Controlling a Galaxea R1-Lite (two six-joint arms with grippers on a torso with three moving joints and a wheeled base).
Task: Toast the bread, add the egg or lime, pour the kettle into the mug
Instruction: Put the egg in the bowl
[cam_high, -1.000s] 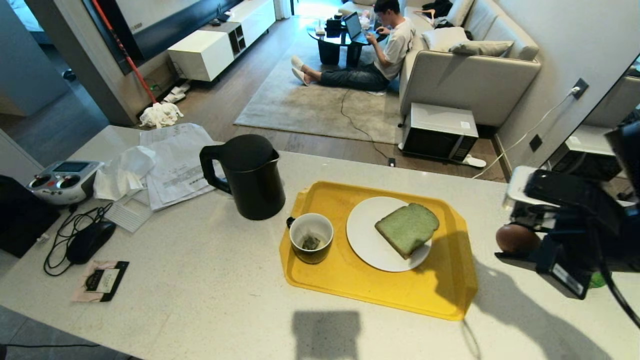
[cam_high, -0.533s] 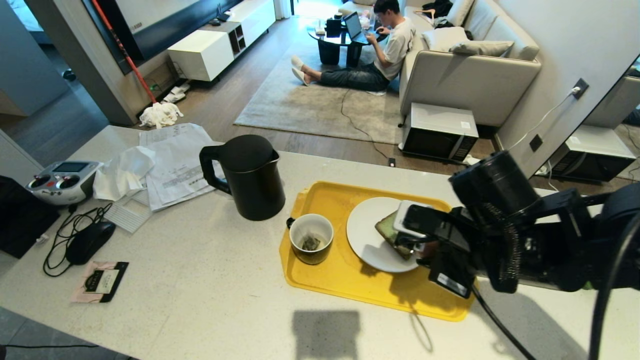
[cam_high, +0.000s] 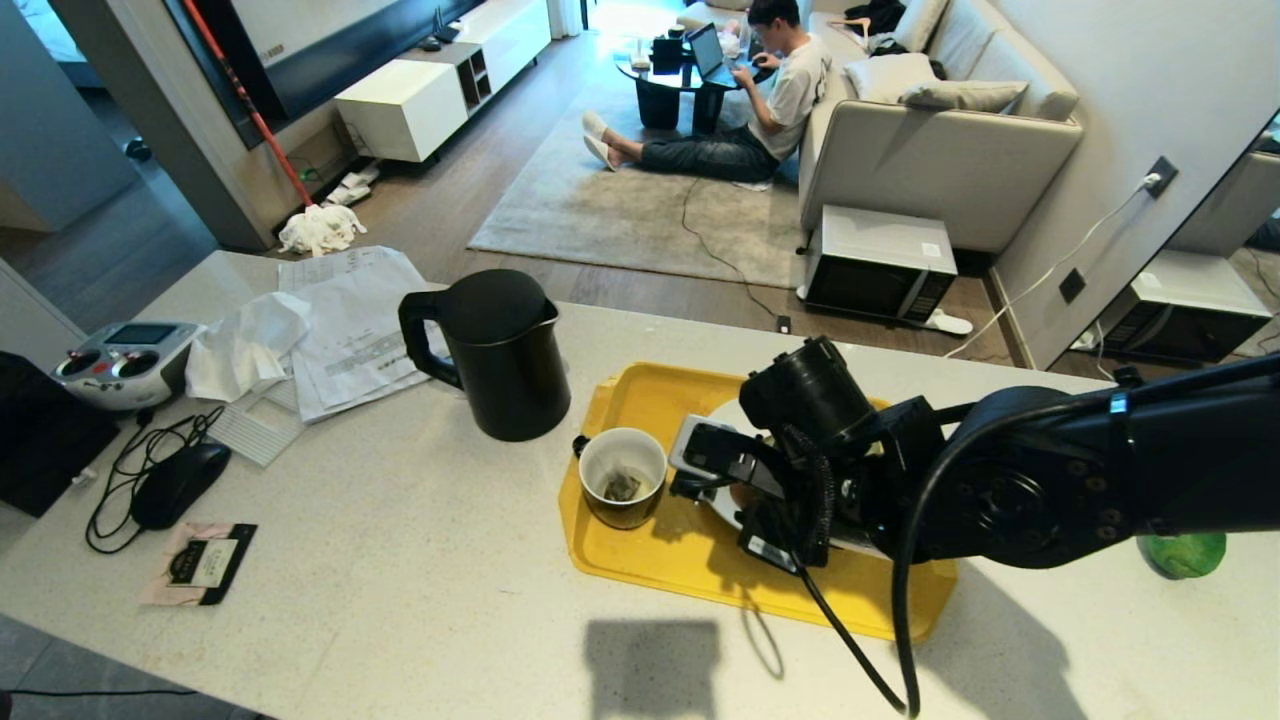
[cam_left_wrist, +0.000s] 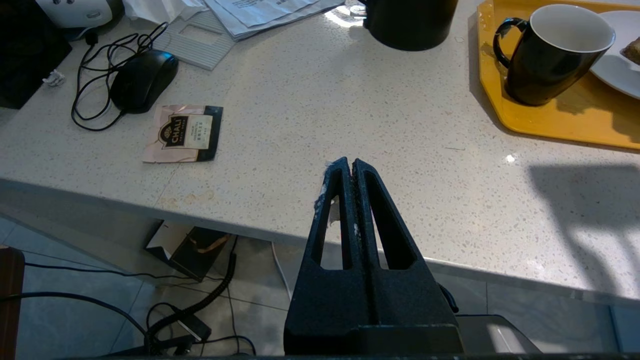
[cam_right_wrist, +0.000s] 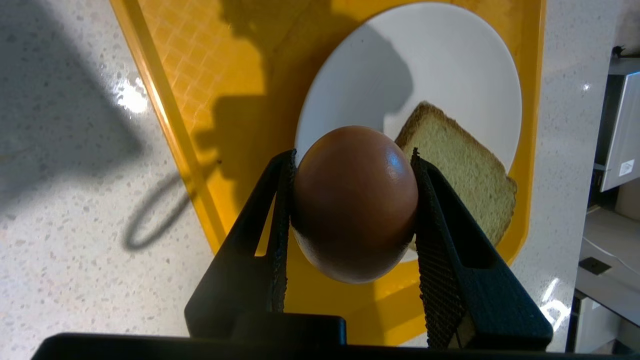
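Right claw, egg now over plate

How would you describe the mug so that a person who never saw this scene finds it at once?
Find the yellow tray on the pale speckled counter. The mug stands in the tray's corner nearest the black kettle, beside the white plate. It is the only cup: dark outside, white inside, with a tea bag in it.

Brown egg, yellow grid-textured tray, white plate, black kettle, speckled cream table, green lime
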